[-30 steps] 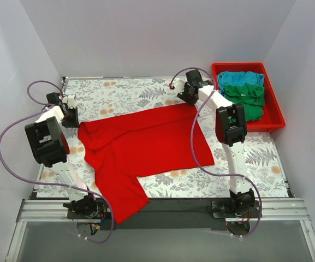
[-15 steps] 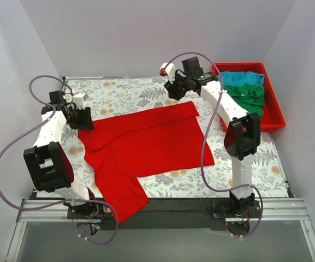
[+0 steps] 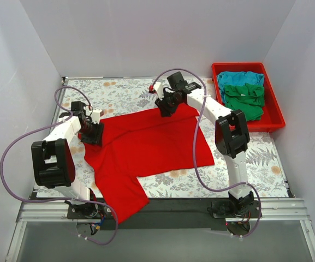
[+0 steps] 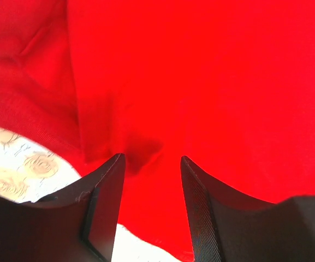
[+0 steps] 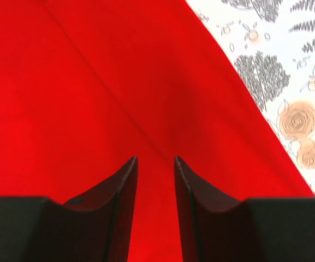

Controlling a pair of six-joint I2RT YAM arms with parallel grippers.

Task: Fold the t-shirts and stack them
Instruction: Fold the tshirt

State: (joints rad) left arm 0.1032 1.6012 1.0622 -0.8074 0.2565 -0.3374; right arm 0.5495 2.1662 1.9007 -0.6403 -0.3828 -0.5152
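Observation:
The bright red t-shirt (image 3: 146, 147) lies spread on the floral table, one sleeve hanging over the near edge. My left gripper (image 3: 91, 134) is low over its left edge. In the left wrist view the left gripper (image 4: 149, 158) is open, with red cloth (image 4: 228, 82) and a small wrinkle between the jaws. My right gripper (image 3: 165, 106) is over the shirt's far edge. In the right wrist view the right gripper (image 5: 155, 159) is open with a narrow gap over flat red cloth (image 5: 91, 82). The turquoise shirt (image 3: 240, 78) and the dark green shirt (image 3: 245, 98) lie crumpled in the tray.
The red plastic tray (image 3: 239, 65) stands at the far right of the table. Bare floral tabletop (image 3: 124, 93) shows beyond the shirt, and also at the near right (image 3: 244, 169). Grey walls close in the left, back and right sides.
Both arms have swung inward. My left gripper moved right onto the shirt's left edge. My right gripper moved left along the shirt's far edge, away from the tray.

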